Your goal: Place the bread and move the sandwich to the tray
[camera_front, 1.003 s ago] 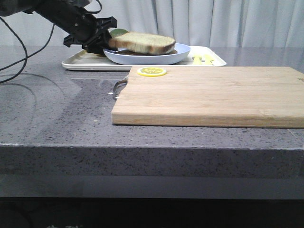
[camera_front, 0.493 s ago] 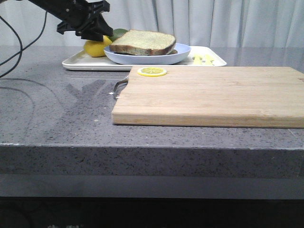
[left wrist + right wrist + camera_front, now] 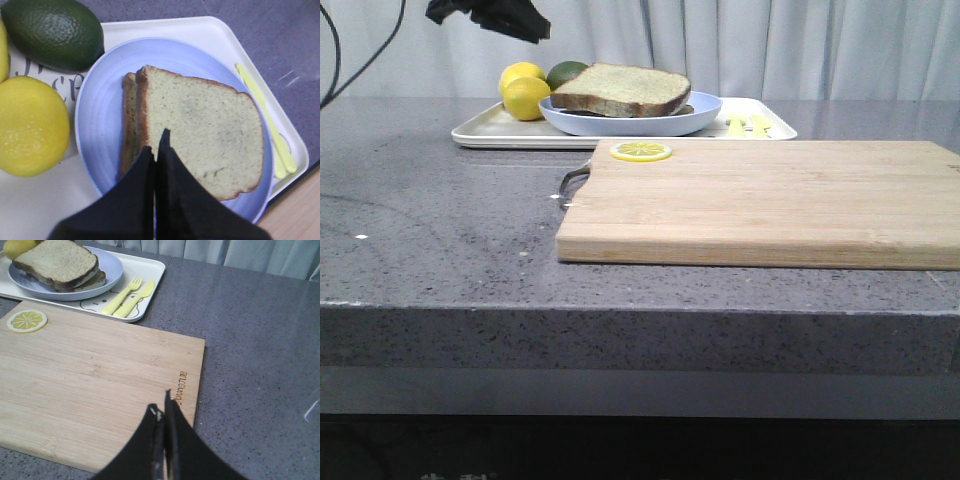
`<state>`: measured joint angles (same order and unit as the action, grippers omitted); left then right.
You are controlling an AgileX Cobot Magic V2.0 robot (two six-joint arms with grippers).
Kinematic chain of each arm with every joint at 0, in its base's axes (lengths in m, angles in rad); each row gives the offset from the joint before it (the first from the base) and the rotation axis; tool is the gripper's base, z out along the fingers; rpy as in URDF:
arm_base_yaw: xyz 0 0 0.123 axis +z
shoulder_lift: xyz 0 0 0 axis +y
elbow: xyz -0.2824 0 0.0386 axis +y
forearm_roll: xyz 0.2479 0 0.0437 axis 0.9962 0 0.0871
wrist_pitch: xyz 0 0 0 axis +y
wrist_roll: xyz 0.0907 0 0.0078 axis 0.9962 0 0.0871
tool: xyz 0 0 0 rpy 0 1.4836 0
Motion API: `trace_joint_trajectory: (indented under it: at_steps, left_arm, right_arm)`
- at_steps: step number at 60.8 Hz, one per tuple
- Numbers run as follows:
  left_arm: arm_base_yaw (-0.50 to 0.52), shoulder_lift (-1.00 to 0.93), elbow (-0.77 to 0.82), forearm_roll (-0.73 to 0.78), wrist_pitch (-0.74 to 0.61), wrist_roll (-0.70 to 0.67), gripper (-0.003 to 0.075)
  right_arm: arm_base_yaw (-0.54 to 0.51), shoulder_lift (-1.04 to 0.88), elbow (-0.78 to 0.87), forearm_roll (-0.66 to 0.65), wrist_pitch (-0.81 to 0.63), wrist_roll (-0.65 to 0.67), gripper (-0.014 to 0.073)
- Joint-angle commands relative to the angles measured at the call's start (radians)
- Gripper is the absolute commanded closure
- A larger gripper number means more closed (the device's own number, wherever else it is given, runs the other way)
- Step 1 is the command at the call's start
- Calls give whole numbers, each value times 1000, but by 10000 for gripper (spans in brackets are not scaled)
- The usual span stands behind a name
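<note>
The bread [image 3: 200, 135], a thick pale speckled slice with brown crust, lies on top of a lower slice [image 3: 129, 125]; together they form the sandwich [image 3: 623, 91] on the pale blue plate [image 3: 705, 108]. The plate rests on the white tray [image 3: 480, 130] at the back of the counter. No egg shows. My left gripper [image 3: 535, 30] hangs shut and empty above the plate, its fingertips [image 3: 164, 137] over the bread's edge. Away from the sandwich [image 3: 60, 262], my right gripper [image 3: 162, 407] is shut, holds nothing and hovers over the near right corner of the cutting board [image 3: 100, 370].
Two lemons [image 3: 525, 92] and a dark green fruit [image 3: 50, 32] sit on the tray beside the plate. A yellow-green fork and knife lie on the tray. A lemon slice [image 3: 640, 151] lies on the wooden board [image 3: 770, 200]. Grey counter [image 3: 250, 340] surrounds it.
My left gripper has lifted up and back to the left, away from the plate's edge, uncovering the lemons. The sandwich and plate stay on the tray.
</note>
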<state>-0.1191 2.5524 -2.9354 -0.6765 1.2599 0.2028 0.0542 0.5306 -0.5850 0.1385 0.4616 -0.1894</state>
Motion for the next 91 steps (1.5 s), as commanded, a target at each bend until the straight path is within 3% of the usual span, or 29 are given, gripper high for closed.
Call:
trace_joint_trajectory:
  at_steps: [1, 22, 39, 57, 66, 77, 91]
  left_arm:
    - [-2, -115, -120, -72, 19, -87, 738]
    - [-6, -238, -120, -342, 19, -140, 738]
    - [-12, -349, -120, -319, 20, -203, 738]
    - [-87, -506, -74, -84, 20, -219, 738]
    - [-133, -638, 117, 68, 20, -219, 738]
    - [-144, -873, 531, 256, 20, -203, 738]
    - [-144, -1153, 953, 639, -11, -235, 738]
  right_arm:
    - [0, 4, -26, 3, -57, -2, 703]
    - [0, 4, -26, 3, -58, -2, 703]
    - [0, 4, -26, 3, -58, -2, 703]
    - [0, 4, -26, 3, -58, -2, 703]
    - [0, 4, -26, 3, -58, -2, 703]
    - [0, 4, -26, 3, -58, -2, 703]
    - [0, 4, -26, 3, -58, -2, 703]
